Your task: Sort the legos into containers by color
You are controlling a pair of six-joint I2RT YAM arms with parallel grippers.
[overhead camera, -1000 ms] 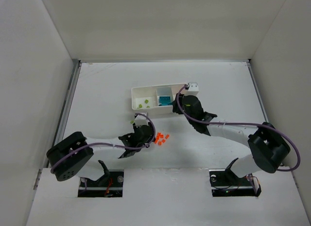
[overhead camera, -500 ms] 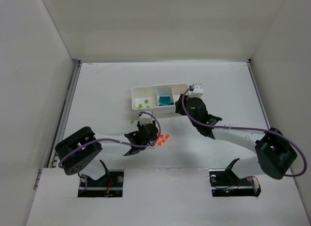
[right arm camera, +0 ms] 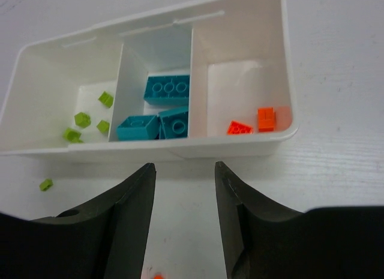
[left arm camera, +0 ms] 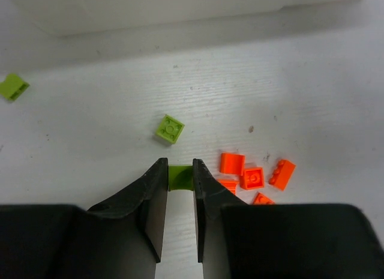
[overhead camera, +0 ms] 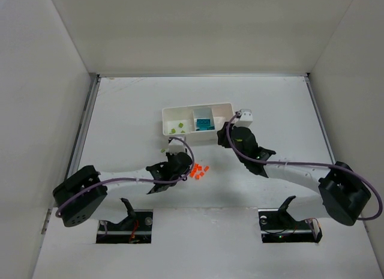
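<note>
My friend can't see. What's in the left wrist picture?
The left gripper has its jaws closed on a lime green lego on the white table. A second lime lego lies just ahead, a third lime lego far left, and orange legos cluster at the right, below the wall of the white tray.

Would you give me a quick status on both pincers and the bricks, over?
Left pincer shut on a lime brick. Right pincer open, empty, facing the tray. Orange bricks and two lime strays loose; path clear.
</note>
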